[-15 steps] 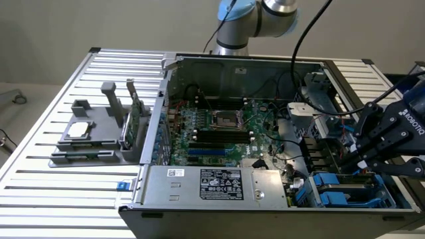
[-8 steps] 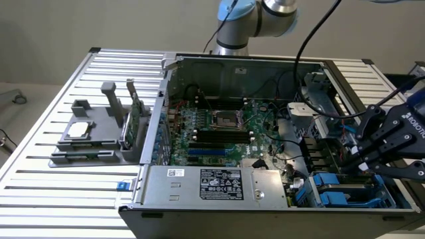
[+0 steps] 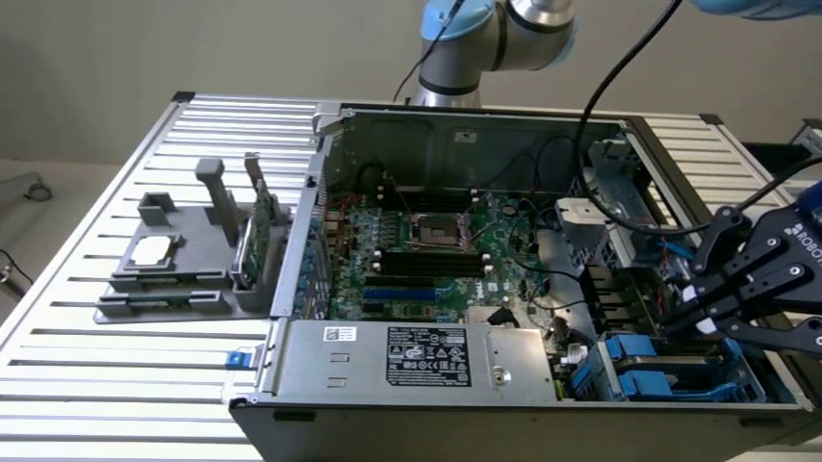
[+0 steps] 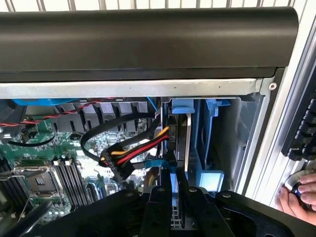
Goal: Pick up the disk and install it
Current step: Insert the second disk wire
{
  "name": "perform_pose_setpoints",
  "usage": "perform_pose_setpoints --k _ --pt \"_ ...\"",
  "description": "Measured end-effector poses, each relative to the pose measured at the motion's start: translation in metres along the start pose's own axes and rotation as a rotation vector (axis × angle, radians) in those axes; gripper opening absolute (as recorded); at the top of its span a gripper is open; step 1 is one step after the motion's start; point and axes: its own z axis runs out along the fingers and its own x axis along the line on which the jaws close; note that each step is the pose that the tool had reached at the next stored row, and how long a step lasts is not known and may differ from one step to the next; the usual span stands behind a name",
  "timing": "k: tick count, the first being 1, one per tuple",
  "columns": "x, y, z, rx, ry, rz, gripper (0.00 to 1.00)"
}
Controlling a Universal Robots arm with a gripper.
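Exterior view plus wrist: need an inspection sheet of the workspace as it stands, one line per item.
surface: slatted metal table, open PC case on it
job's things: disk stands edge-on in the blue drive bay, right by the gripper
clutter: grey fixture beside the case, holding a chip and a green card
grippers: gripper down inside the case at the bay; whether it holds the disk cannot be told
cables: black cable loops over the case to the gripper; red-yellow-black bundle next to the bay
surroundings: a person's hand just outside the case
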Motion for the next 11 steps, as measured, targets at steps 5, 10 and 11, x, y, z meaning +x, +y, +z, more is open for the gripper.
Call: perform_pose_setpoints --k 5,10,11 --pt "-0.0001 0.0031 0.0025 0.0118 0.0037 -0.002 0.16" --pt "0.0000 0.0048 0.0046 0.0228 0.0046 -0.003 0.16" --pt "0.0000 0.0049 0.0046 0.0246 0.0050 -0.003 0.16"
